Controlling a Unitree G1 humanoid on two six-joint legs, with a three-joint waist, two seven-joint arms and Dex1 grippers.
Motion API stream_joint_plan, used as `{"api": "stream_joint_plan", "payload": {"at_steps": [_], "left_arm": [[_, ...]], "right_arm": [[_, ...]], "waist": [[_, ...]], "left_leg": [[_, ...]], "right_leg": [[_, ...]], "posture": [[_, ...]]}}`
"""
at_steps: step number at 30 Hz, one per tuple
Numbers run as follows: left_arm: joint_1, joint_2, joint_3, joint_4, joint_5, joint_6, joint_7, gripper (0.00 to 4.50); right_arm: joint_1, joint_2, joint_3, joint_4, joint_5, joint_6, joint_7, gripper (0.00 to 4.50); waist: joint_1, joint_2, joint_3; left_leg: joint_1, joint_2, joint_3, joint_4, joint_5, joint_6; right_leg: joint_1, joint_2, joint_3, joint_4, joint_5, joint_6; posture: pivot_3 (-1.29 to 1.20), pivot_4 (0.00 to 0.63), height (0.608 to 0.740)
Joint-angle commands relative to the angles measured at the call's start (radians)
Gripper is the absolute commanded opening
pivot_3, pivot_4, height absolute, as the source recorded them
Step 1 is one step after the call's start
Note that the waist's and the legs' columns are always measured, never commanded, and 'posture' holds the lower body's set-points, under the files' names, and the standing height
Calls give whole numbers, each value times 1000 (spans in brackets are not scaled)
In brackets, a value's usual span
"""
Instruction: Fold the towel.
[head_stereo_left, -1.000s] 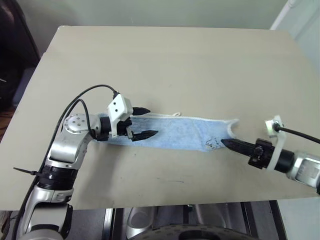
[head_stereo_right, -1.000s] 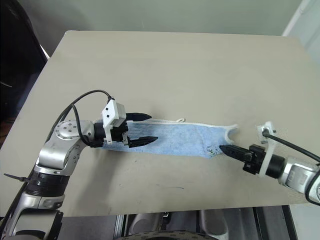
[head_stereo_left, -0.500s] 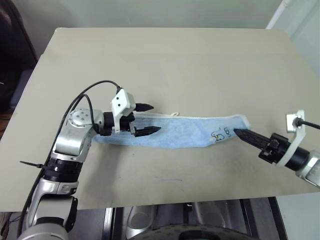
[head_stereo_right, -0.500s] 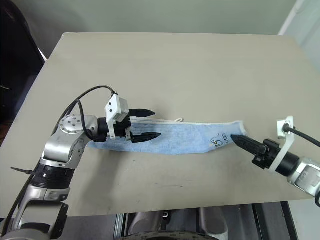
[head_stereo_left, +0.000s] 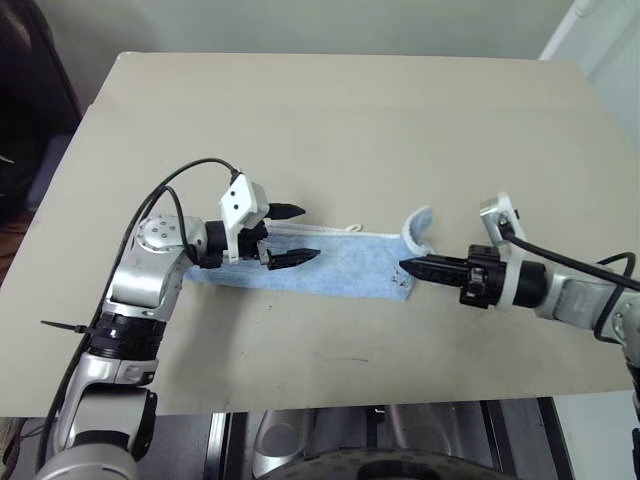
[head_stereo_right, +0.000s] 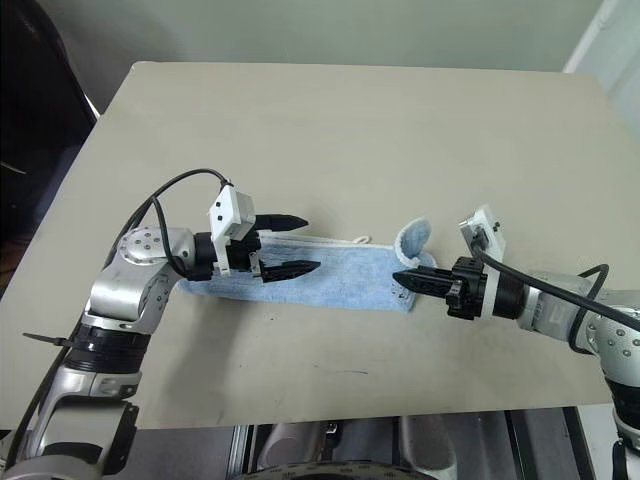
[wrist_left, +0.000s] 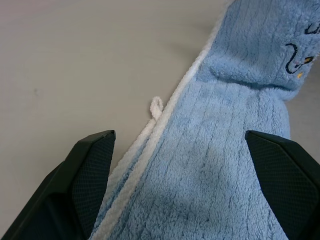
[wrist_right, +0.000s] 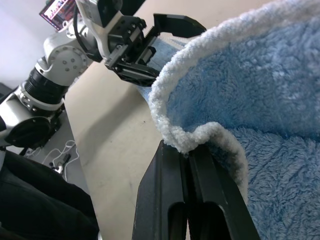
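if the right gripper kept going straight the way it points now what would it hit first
Likely the open left gripper, which hangs over the far end of the light blue terry towel whose near end the shut right gripper pinches. Depth is unclear, so it might skim the flat towel first.

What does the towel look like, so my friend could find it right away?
Look at the big beige table. Around its middle, between the two robot arms, lies the towel, a long strip of fluffy light blue cloth with a white stitched border. The right claw pinches one end, which curls up and over, and nothing else on the table is soft or blue.
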Motion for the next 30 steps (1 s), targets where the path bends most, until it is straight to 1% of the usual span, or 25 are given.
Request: {"api": "stream_joint_plan", "payload": {"at_steps": [1, 16, 17, 18, 19, 20, 21, 23, 26, 30], "left_arm": [[-9, 4, 21, -17, -3, -15, 3, 4500], [-9, 4, 21, -17, -3, -15, 3, 4500], [0, 8, 31, -64, -14, 16, 24, 4500], [11, 9, 37, -101, -21, 38, 42, 4500], [20, 11, 41, -128, -25, 52, 55, 4500], [27, 11, 43, -141, -27, 60, 62, 4500], [29, 11, 43, -144, -26, 62, 65, 4500], [32, 13, 45, -143, -24, 63, 64, 4500], [24, 20, 53, -126, -30, 58, 57, 4500], [9, 34, 70, -95, -36, 50, 48, 4500]], "right_arm": [[-13, 5, -12, -10, -10, 3, 28, 48], [-15, 18, -21, -11, -26, 18, 39, 48], [-154, 97, 174, 45, -197, -18, 104, 48], [-267, 177, 333, 104, -349, -54, 130, 48], [-347, 235, 444, 151, -462, -82, 154, 48], [-392, 272, 505, 183, -534, -100, 169, 48], [-400, 286, 516, 201, -563, -111, 180, 48], [-407, 309, 533, 225, -617, -128, 197, 48], [-405, 338, 533, 240, -668, -137, 215, 48], [-403, 356, 526, 245, -721, -141, 242, 48]], "waist": [[-1, 0, 0], [-1, 0, 0], [-3, 0, 0], [-23, -2, -1], [-36, -2, 0], [-40, -1, 0], [-40, 0, 0], [-26, 2, 1], [-8, 3, 2], [-10, 2, 1]], "left_leg": [[0, 0, 0, 0, 0, 0], [0, 0, 0, 0, 0, 0], [0, 0, 0, 0, 0, 0], [1, 0, 0, 0, 0, 0], [4, 1, 1, 0, -2, 3], [2, 3, 2, 0, -3, 8], [0, 3, 1, -1, -1, 8], [1, 7, 0, -1, 1, 7], [-2, 7, 0, -1, 1, 8], [-4, 6, 1, 0, 3, 2]], "right_leg": [[0, 0, 0, 0, 0, 0], [0, 0, 0, 0, 1, -1], [0, 0, 0, 0, 1, -1], [0, 0, 0, 0, 1, -1], [-1, 1, 1, 1, 4, -3], [-3, 1, -2, -3, 9, 0], [-5, 2, -4, -3, 9, 1], [-6, 2, -7, 0, 10, -8], [-7, 1, -8, 1, 8, -8], [-9, 1, -8, 1, 10, -10]], "posture": [[0, 150, 703], [0, 150, 703], [0, 150, 703], [0, 150, 703], [0, 150, 703], [0, 150, 703], [0, 150, 703], [0, 150, 703], [0, 150, 703], [0, 150, 703]]}}
